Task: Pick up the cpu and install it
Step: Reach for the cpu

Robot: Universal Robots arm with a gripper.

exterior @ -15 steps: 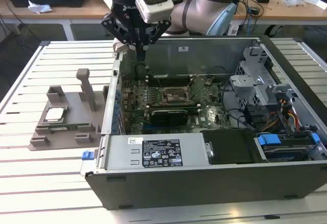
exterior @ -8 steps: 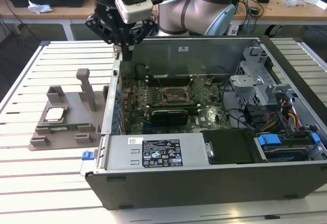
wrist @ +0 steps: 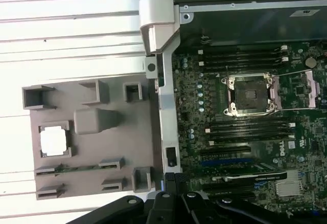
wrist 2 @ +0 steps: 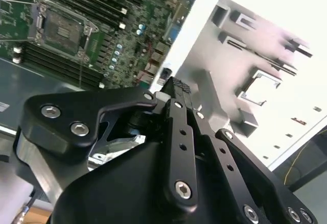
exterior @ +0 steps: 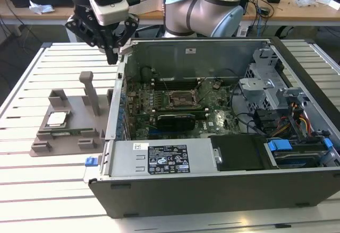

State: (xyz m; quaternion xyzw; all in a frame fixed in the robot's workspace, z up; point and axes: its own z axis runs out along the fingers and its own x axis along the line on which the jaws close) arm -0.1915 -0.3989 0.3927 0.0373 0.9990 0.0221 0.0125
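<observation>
Grey printed holder (exterior: 79,117) sits on the white slatted table (exterior: 32,74), at 9 o'clock of the open PC case (exterior: 186,190) in the exterior view. We see the cpu (exterior: 57,119) lying flat in the holder's square pocket, silver top up, nothing touching it. In the first wrist view the cpu (wrist: 54,140) shows just beside the holder's upright post (wrist: 94,119). A green memory stick (exterior: 66,133) lies in a slot at 6 o'clock of the cpu in the exterior view.

Gripper (exterior: 112,58) hangs over the case's corner wall, at about 1 o'clock from the cpu and 10 o'clock from the CPU socket (exterior: 183,99), well apart from both. We read the fingers as pressed together, with nothing between them; the second wrist view shows the black tips (wrist 2: 176,85) meeting.

The socket (wrist: 250,95) on the motherboard (wrist: 204,106) is open and bare, its load plate (wrist: 311,83) swung aside. Memory slots (wrist: 250,132) run along two of its sides. So the cpu is not yet picked and not installed.
</observation>
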